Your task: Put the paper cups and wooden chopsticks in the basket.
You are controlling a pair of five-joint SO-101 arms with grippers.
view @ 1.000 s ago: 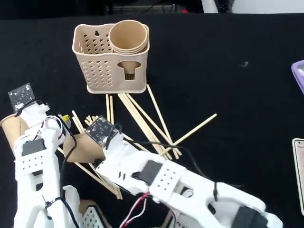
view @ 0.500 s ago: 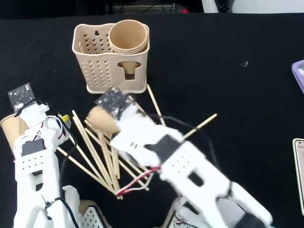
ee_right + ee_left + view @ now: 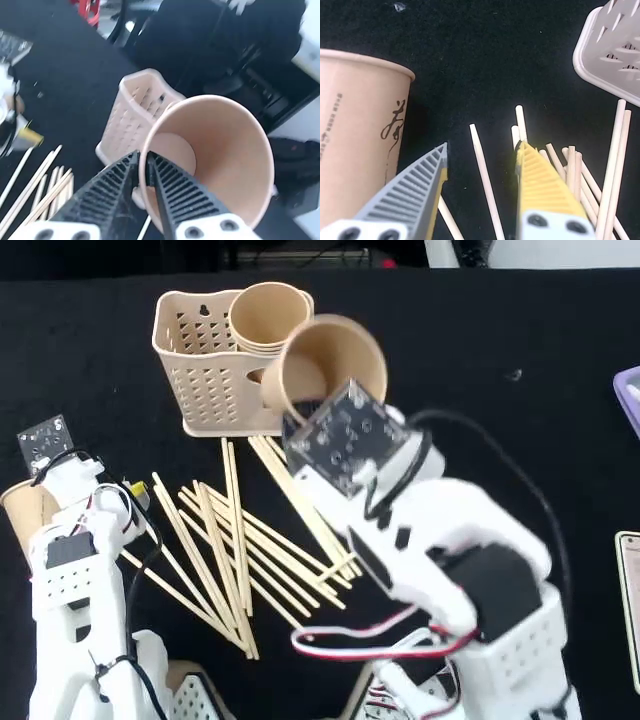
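Tan paper cup (image 3: 335, 360), tipped on its side and clamped by the wall in the right gripper (image 3: 142, 159), with one jaw inside the mouth, the other outside, both pressed shut on the paper. Held in the air just in front of the beige perforated plastic basket (image 3: 200, 365), base toward the basket, mouth turned back toward the wrist. Beyond the jaw tips, a stack of tan paper cups (image 3: 268, 310) already nested in one compartment.

Judged as the carry-and-place step for this cup. To do it well:

- Roll the wrist to bring the base downward, then centre over the stack before lowering (risk of catching the top rim if tilted).
- Lower until nested, and only then part the jaws.
- Draw the inner jaw straight up, so as not to drag the cup back out.
- Squeeze no harder than needed, given the thin wall.

Left gripper (image 3: 482, 150) low over the black table, jaws spread and grasping nothing. One stick of the pale wooden chopsticks (image 3: 235, 540) lying between those jaws, more beyond the yellow jaw. Just outside the grey jaw, a second tan paper cup (image 3: 360, 135), lying on its side. Probably next in line, along with the scattered sticks.
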